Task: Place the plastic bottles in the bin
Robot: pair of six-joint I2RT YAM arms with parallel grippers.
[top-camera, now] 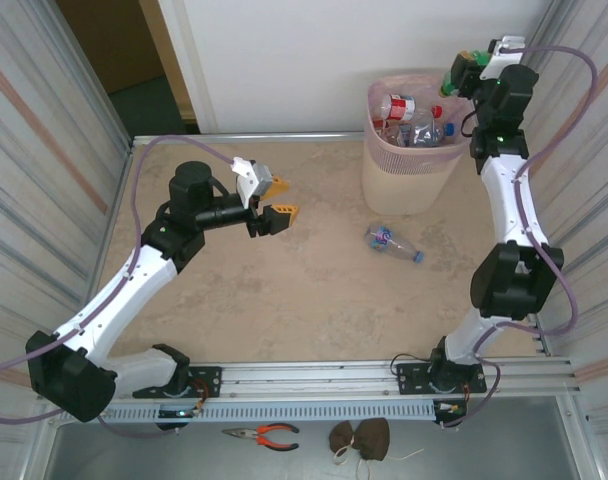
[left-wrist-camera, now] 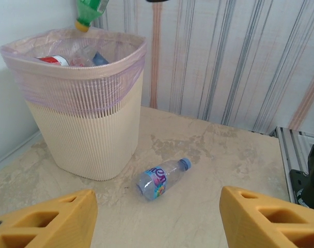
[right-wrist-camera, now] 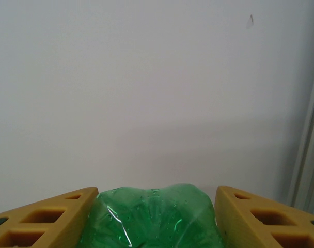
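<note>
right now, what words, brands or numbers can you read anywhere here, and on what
No text is readable.
Clear bottle on the table: blue and pink label, lettering too blurred.
Red-labelled bottle in the bin: print too small.
Green bottle in the right gripper: no lettering shows.

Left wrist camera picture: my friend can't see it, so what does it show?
A green bottle hangs cap-down over a tall cream bin with a pink liner. A clear bottle with a blue cap lies on its side on the table beside the bin, ahead of the open left gripper.
</note>
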